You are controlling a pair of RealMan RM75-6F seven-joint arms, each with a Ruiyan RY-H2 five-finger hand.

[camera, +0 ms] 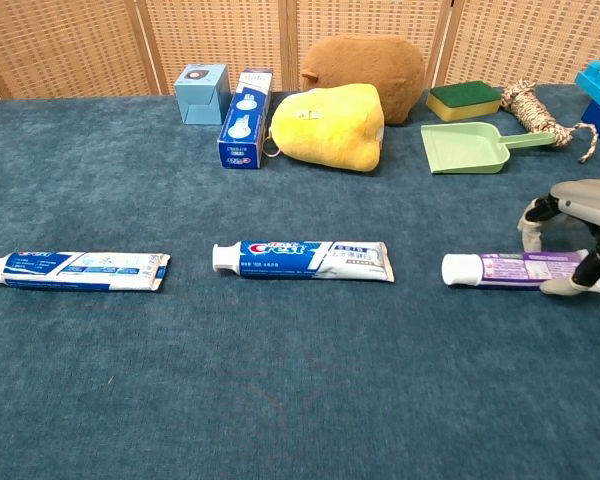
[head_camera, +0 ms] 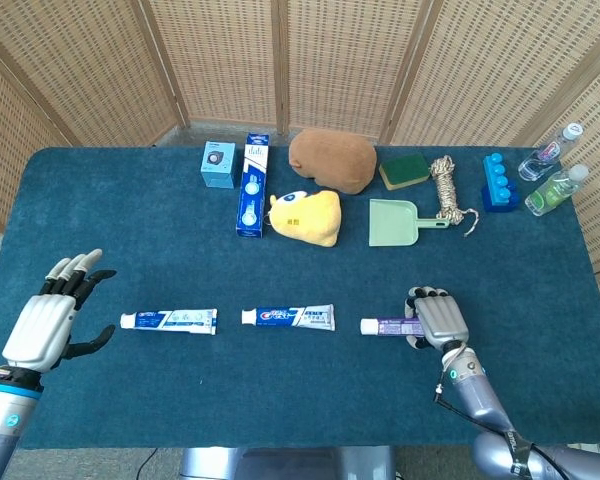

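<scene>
Covering the whole worktop (head_camera: 280, 400) is a dark teal, carpet-like cloth; behind its far edge stand woven wicker screens (head_camera: 280, 60) in wooden frames. Along the far edge, from left to right: a small light-blue box (head_camera: 218, 164), a blue-and-white carton (head_camera: 252, 185) lying lengthwise, a brown plush (head_camera: 332, 160) with a yellow plush (head_camera: 307, 217) just in front of it, a green-and-yellow sponge (head_camera: 405, 170), a pale green dustpan (head_camera: 394, 222), a coil of rope (head_camera: 446, 187), a blue block (head_camera: 496, 182), and two clear bottles (head_camera: 552, 172) at the far right corner. Three tubes lie in a row toward the near edge, caps pointing left — a blue-and-white toothpaste tube (head_camera: 170, 320) toward the left, a Crest tube (head_camera: 289, 317) at the middle, and a purple toothpaste tube (head_camera: 392, 326) toward the right. The purple tube is white-capped with a lilac, printed body, lying flat on the cloth. The right hand (head_camera: 435, 320) sits over its crimped end; in the chest view the fingers (camera: 533, 222) come down on the far side and the thumb on the near side, pinching the tube's tail between them. The left hand (head_camera: 48, 318) hovers near the left edge — fingers straight and spread, holding nothing, well clear of the blue-and-white tube's cap.
</scene>
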